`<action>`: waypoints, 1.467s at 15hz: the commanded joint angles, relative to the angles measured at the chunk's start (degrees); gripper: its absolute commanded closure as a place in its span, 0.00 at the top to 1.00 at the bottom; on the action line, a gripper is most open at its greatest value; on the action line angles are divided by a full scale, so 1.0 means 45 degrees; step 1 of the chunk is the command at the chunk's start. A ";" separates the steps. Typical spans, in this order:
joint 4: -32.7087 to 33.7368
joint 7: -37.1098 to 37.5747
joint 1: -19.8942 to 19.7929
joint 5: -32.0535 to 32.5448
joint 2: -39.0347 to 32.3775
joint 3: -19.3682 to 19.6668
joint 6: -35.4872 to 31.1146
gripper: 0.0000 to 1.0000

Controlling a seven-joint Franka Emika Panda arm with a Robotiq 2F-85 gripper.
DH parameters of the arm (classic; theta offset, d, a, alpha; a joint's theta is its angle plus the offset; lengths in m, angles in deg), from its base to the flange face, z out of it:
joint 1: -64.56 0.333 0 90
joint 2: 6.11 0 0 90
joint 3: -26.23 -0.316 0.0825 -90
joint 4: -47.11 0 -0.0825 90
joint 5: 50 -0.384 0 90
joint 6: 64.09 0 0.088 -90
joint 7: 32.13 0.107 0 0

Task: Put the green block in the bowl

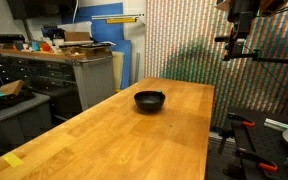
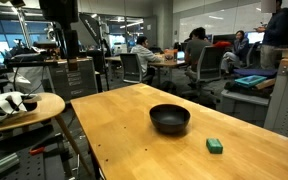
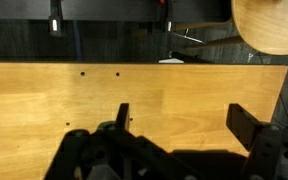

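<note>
The green block [image 2: 215, 146] lies flat on the wooden worktop [image 2: 114, 125], near the black bowl [image 2: 169, 118] but apart from it, on the side closer to the camera and towards the worktop's edge. It looks slightly longer than it is deep, with its long axis running roughly across the picture, though it is too small to be sure. The bowl stands upright with its mouth up and nothing visible inside. In an exterior view it sits near the middle of the worktop's width [image 1: 150, 100].

In the wrist view the tool [image 3: 182, 120] is spread wide, its two dark fingers [image 3: 122, 115] well apart and holding nothing, with bare worktop beneath them. In an exterior view the arm [image 1: 240, 25] hangs high beyond the worktop's far corner, well away from the bowl. A round wooden side table [image 2: 29, 108] stands beside the worktop.
</note>
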 commanded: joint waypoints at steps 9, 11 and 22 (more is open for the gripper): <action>0.0524 0.0803 -0.0370 -0.0119 -0.1974 -0.0559 -0.1835 1.00; 0.0756 0.1075 -0.0424 -0.0165 -0.2727 -0.0550 -0.2562 1.00; 0.3434 0.2493 -0.1179 0.0171 -0.7660 -0.0483 -0.6438 1.00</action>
